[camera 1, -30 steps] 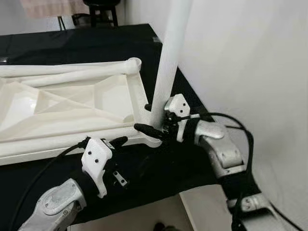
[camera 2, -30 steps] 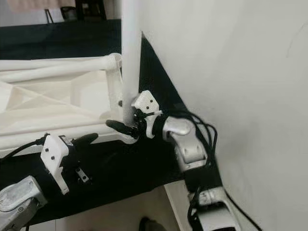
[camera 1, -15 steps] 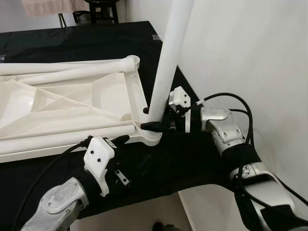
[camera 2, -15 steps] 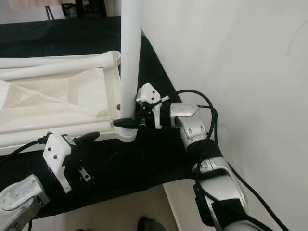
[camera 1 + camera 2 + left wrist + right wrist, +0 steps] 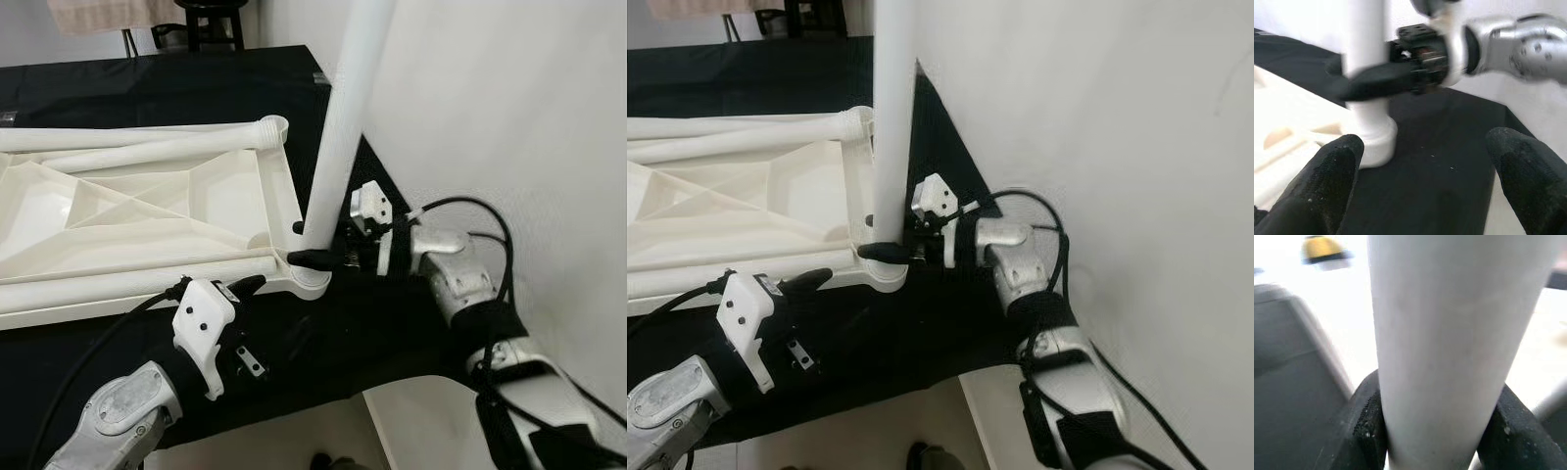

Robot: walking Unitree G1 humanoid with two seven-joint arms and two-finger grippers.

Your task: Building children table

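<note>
**White table leg stands in the corner socket, pinched by the right gripper**

The white table leg stands upright, its lower end seated in the round corner socket of the upturned white tabletop. The tabletop lies underside up on a black surface, its ribbed inner panels showing. Two more white legs lie flat along its far edge, ending at another corner socket beyond the upright leg.

The right gripper reaches in from the wall side and pinches the leg just above the socket; one black finger crosses the near side of the leg and the other sits behind it. In the right wrist view the leg stands between the two black pads, both pressed against it.

The left gripper hovers just in front of the same corner, nearer the robot than the leg, touching nothing. Its fingers are spread wide apart, and between them the left wrist view shows the socket and the right gripper's finger wrapped round the leg.

A white wall rises just beyond the right gripper, on the side away from the tabletop. Far past the tabletop a dark stool stands at the back.
</note>
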